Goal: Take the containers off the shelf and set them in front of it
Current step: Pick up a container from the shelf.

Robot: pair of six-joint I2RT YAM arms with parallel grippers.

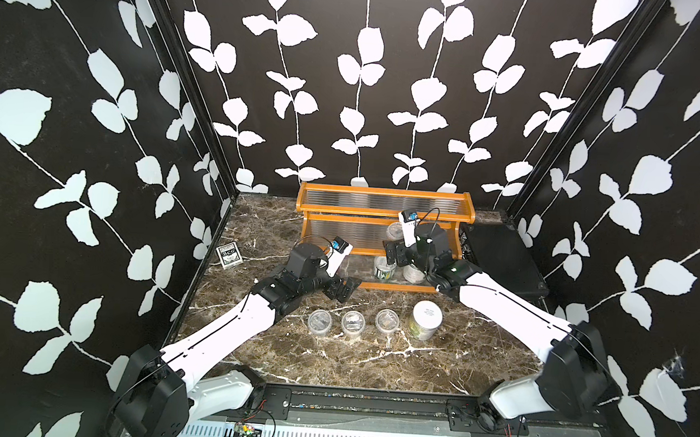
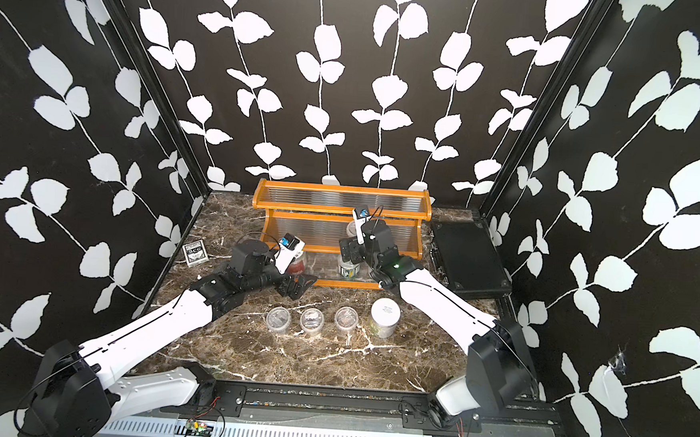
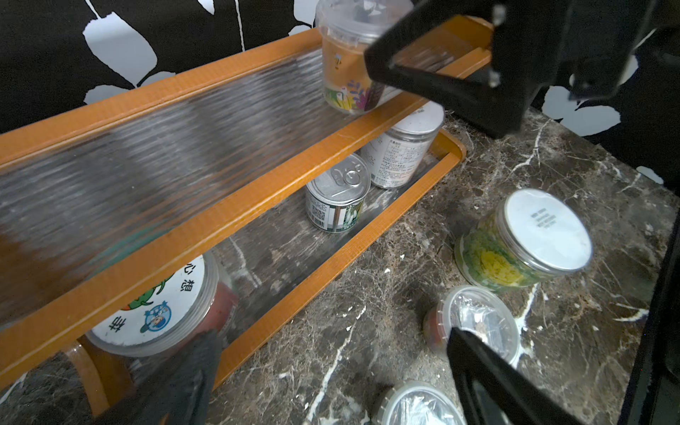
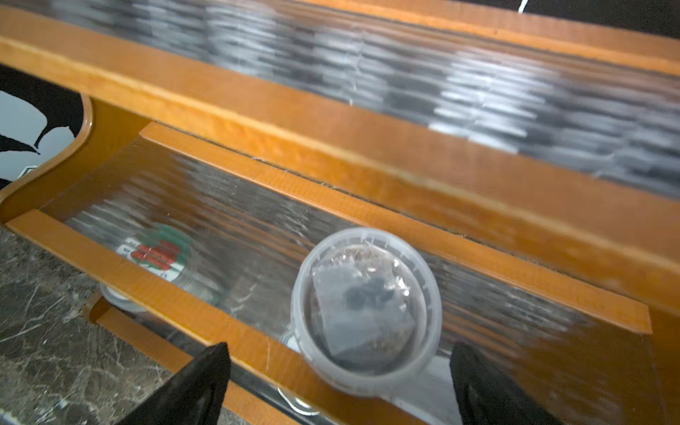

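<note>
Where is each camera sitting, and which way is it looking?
Both top views: high at the front, looking down and back at the shelf; the left arm and right arm show.
Left wrist: on the left arm, facing the shelf's bottom tier and the tin can; the open left gripper shows.
Right wrist: on the right arm, looking down at the clear cup on the middle tier; the open right gripper shows.
Shared: both wrist views show the clear cup.
</note>
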